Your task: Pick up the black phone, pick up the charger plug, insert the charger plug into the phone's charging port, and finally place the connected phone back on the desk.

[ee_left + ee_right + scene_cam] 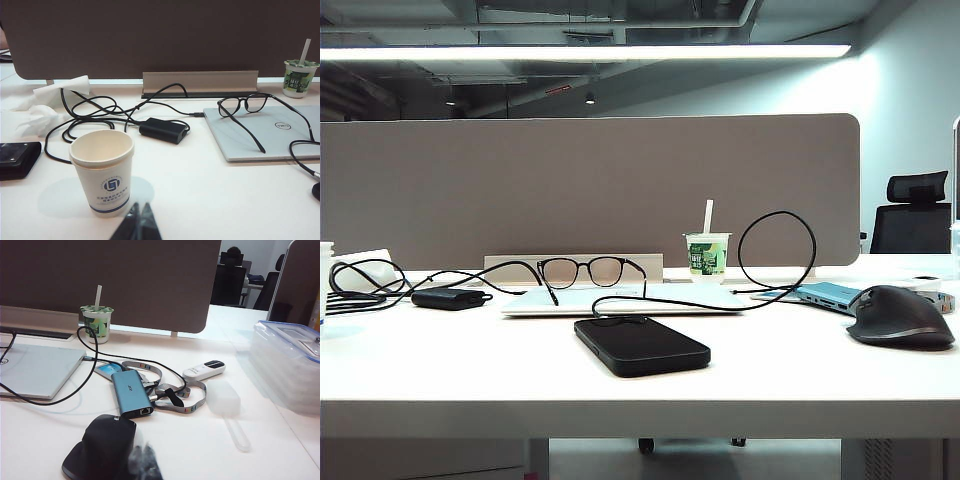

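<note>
We see the phone (641,345) lying flat on the desk (470,375), just in front of the closed laptop (620,300), its long axis running diagonally, one short end toward the laptop, the other toward the desk's front edge and the mouse (902,317). It is a thin matte black slab with rounded corners. A thin black cable (780,250) loops up to the right of the laptop and comes down to the phone's far end; we cannot tell whether its plug is seated in the port.

Neither arm shows in the exterior view. The left gripper (137,222) is clenched and empty, beside a paper cup (102,170), left of the laptop. The right gripper (145,462) is also clenched and empty, at the mouse (102,450), right of the laptop. The phone lies between them, with just a corner in the left wrist view; we judge neither arm clearly nearer.
</note>
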Controlling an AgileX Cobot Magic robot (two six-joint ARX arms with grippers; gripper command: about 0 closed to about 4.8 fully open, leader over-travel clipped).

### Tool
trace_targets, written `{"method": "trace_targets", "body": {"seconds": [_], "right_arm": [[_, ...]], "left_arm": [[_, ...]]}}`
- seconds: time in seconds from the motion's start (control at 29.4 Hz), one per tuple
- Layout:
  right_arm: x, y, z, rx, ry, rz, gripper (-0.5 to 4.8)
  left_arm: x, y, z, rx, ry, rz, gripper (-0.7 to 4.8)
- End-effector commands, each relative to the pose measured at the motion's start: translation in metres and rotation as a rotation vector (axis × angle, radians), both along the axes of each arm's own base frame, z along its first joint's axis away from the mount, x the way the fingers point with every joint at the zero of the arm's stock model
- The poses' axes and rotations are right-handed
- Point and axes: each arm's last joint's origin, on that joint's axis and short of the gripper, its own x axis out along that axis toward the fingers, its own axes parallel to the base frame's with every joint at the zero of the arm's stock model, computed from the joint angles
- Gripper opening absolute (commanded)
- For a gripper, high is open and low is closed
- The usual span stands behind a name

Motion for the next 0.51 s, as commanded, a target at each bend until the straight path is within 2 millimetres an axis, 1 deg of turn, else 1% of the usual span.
{"method": "trace_targets", "body": {"seconds": [0.03, 0.51], "right_arm": [[0.0002, -0.0001, 0.0, 0.063, -0.009, 0.0, -0.05], [0.0002, -0.0001, 0.0, 0.076, -0.009, 0.002, -0.05]], "left_arm": [[0.0, 0.0, 0.0011, 0.001, -0.012, -0.003, -0.06], [0.0, 0.0, 0.0011, 0.001, -0.012, -0.003, -0.06]]}}
